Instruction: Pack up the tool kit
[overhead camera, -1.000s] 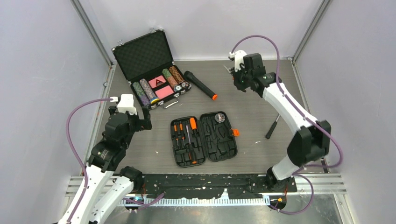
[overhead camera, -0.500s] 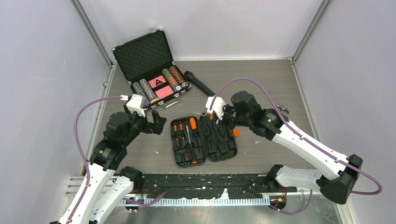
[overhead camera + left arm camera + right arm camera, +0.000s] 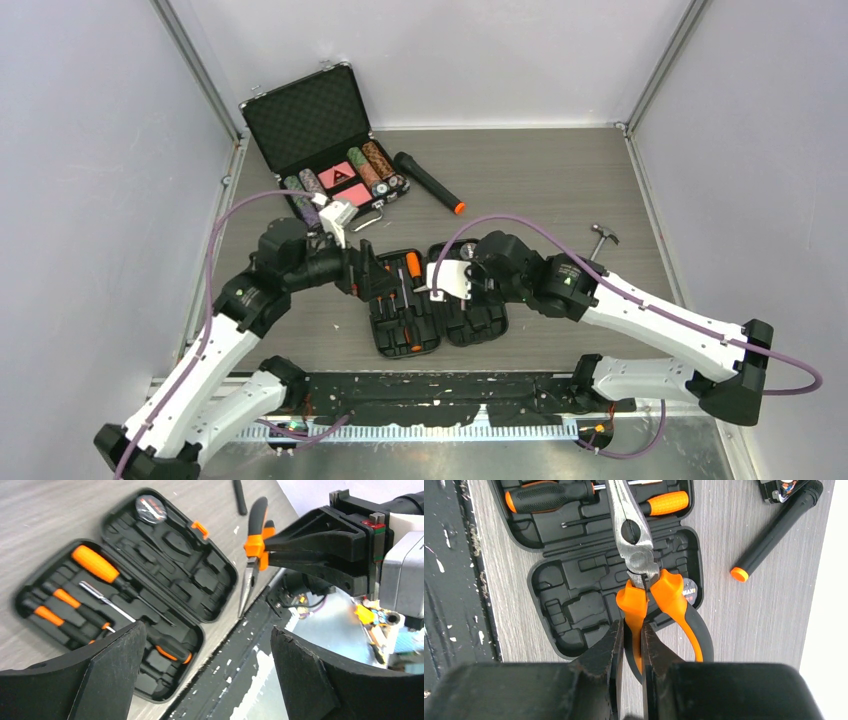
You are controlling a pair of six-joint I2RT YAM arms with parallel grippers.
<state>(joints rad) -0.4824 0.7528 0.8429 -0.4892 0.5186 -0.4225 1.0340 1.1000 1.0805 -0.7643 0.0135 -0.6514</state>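
The black tool kit case [image 3: 482, 322] lies open and flat at the table's near middle. Its left half holds orange-and-black screwdrivers [image 3: 410, 268]. My right gripper [image 3: 438, 284] is shut on one orange handle of the long-nose pliers [image 3: 634, 545] and holds them above the case's right half [image 3: 574, 605], nose pointing across the case. My left gripper [image 3: 366, 274] is open and empty over the case's left edge. In the left wrist view the pliers [image 3: 255, 542] hang from the right gripper [image 3: 320, 545] beyond the case [image 3: 200, 580].
An open metal-edged poker chip case [image 3: 320, 140] stands at the back left. A black flashlight with an orange tip [image 3: 428, 182] lies beside it. A hammer [image 3: 600, 240] lies on the table to the right. A black scuffed strip [image 3: 440, 385] runs along the near edge.
My right arm swung from the far back down to above the case. My left arm reached right to the case's left edge.
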